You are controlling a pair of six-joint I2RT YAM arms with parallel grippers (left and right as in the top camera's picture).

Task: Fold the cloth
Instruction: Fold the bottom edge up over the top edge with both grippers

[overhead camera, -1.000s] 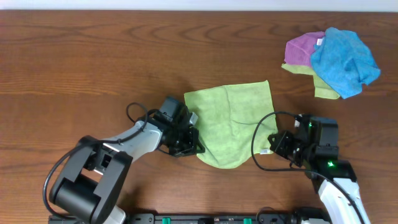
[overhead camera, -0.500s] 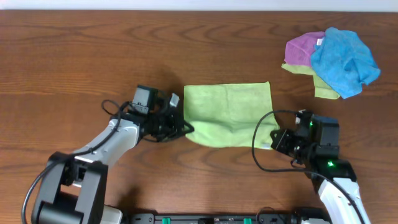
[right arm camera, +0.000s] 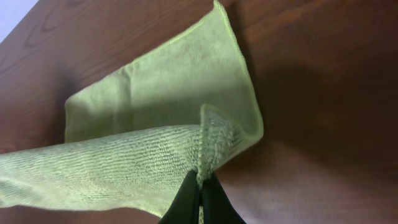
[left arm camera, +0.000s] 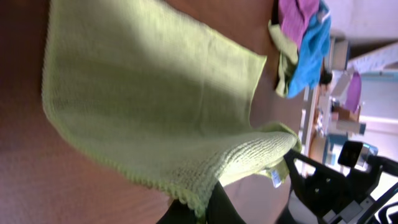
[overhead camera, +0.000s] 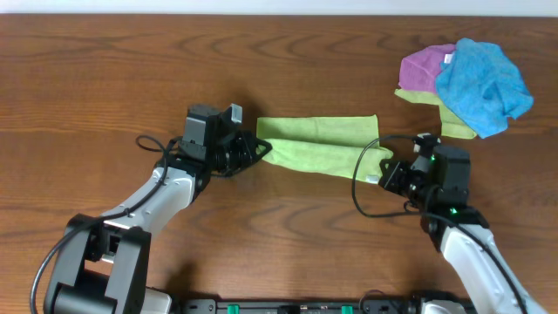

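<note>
Cloth: lime-green, near the middle of the wooden table, doubled over into a narrow band. Its long axis runs left to right, roughly parallel with the table's near edge, one short end toward each arm. Left gripper: fingers pinched tight on the cloth's near-left corner. Right gripper: fingers pinched tight on the near-right corner, the raised layer sagging between the two. Blue cloth and purple cloth: heaped together at far right, well apart from the band.
</note>
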